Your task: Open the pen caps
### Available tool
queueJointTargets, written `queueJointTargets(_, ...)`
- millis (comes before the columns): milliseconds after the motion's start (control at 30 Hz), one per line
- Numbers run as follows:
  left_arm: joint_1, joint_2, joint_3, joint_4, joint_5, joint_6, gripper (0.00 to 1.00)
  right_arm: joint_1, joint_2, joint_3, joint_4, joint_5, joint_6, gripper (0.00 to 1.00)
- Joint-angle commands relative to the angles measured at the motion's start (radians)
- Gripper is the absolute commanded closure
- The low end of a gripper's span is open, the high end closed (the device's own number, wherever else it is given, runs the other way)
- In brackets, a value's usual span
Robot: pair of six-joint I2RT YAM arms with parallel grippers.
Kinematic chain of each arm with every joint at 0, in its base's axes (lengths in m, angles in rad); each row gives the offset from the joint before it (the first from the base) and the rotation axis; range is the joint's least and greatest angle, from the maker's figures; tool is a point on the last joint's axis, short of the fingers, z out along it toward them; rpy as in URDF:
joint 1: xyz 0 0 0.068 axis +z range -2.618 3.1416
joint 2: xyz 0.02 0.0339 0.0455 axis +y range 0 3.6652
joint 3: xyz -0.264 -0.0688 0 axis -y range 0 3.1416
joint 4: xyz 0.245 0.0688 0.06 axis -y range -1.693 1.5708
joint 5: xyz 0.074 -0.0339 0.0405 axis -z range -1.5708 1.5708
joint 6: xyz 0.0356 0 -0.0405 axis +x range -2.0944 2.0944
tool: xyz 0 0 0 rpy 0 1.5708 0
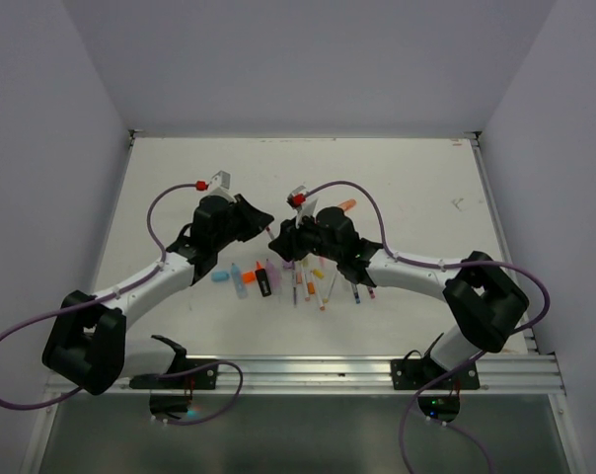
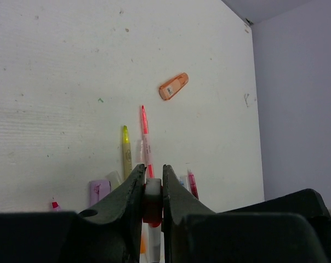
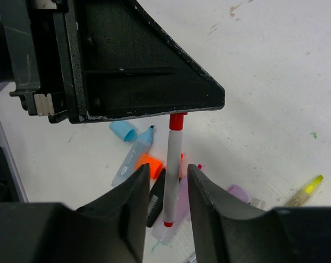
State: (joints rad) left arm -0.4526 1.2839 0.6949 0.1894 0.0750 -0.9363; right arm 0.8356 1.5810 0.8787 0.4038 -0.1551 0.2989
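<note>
A white table (image 1: 180,178) fills the floor of a pale-walled enclosure, and the two arms meet over its middle, above a scatter of pens and highlighters. The left gripper (image 2: 152,172) is clamped tight on a red-capped pen (image 3: 173,159), pinching it at the red cap (image 3: 177,120) so that the white barrel hangs down off the table. The right gripper (image 3: 169,170) sits lower, its fingers (image 3: 209,203) parted on either side of that barrel. A gap shows on each side, so they straddle the pen without clear contact.

An orange labelled object lies well apart from the pile, toward the far side. Loose caps lie on the table: a light blue cap (image 3: 123,131) just beside an uncapped blue highlighter (image 3: 133,159), and a purple cap (image 2: 98,192) near the left fingers. A pink highlighter (image 2: 145,134) and a yellow highlighter (image 2: 125,150) lie side by side with their tips bare, pointing away from the arms.
</note>
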Motion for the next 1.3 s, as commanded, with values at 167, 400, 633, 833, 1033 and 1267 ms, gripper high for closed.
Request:
queueJointTargets(167, -0.015, -0.063, 0.017, 0.021, 0.026, 0.100, 1.00, 0.007, 0.007, 0.065, 0.009, -0.038, -0.001, 0.52)
queueJointTargets(400, -0.026, -0.100, 0.009, 0.068, 0.043, 0.126, 1.00, 0.007, 0.040, 0.115, -0.016, -0.043, -0.007, 0.61)
queueJointTargets(633, -0.026, -0.120, 0.031, 0.088, 0.003, 0.131, 1.00, 0.007, 0.011, 0.073, -0.040, -0.015, -0.026, 1.00)
queueJointTargets(833, 0.035, -0.121, 0.087, 0.125, -0.024, 0.091, 1.00, 0.008, -0.027, -0.016, -0.054, -0.020, -0.034, 1.00)
queueJointTargets(1033, 0.155, -0.109, 0.159, 0.156, -0.043, 0.024, 1.00, 0.010, -0.061, -0.104, -0.051, -0.012, -0.038, 1.00)
queueJointTargets(1267, 0.178, -0.074, 0.230, 0.079, -0.080, 0.050, 1.00, 0.010, -0.069, -0.115, -0.052, 0.038, 0.009, 1.00)
